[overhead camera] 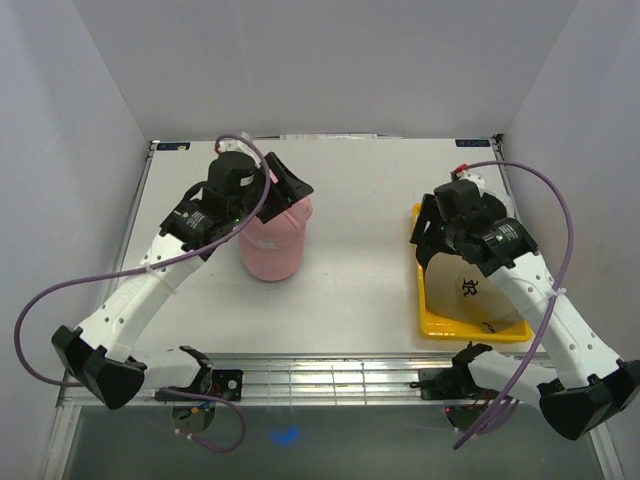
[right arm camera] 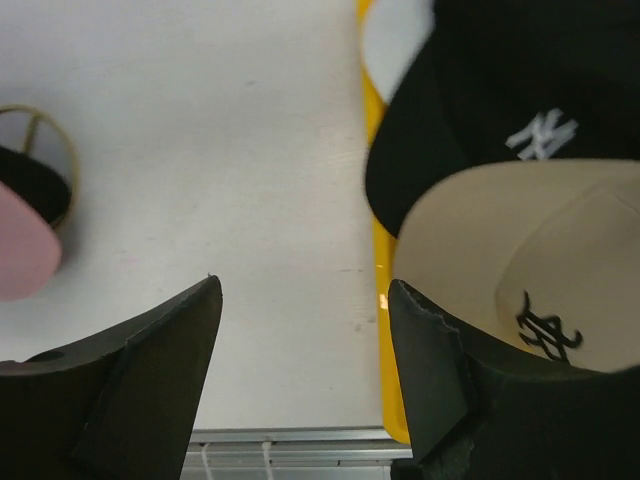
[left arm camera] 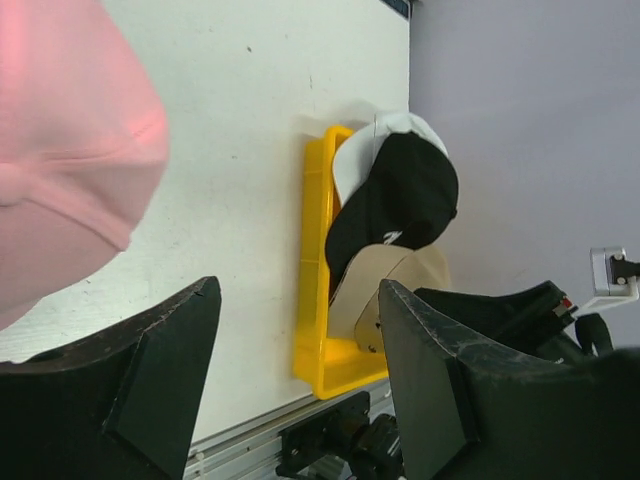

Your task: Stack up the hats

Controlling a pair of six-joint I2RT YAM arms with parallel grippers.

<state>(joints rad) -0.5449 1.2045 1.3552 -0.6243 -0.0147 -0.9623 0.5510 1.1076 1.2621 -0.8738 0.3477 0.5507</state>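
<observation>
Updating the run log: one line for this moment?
left gripper open, near pink cap | right gripper open, near tan cap | tan cap overlaps black cap, yellow tray

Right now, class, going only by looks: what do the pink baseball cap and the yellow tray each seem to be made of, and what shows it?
The pink soft baseball cap looks like woven fabric, perhaps cotton, with a matte finish: panel seams show and the crown sags softly. The yellow shallow tray seems to be moulded plastic, smooth and slightly glossy: its walls are stiff, straight and evenly coloured.
</observation>
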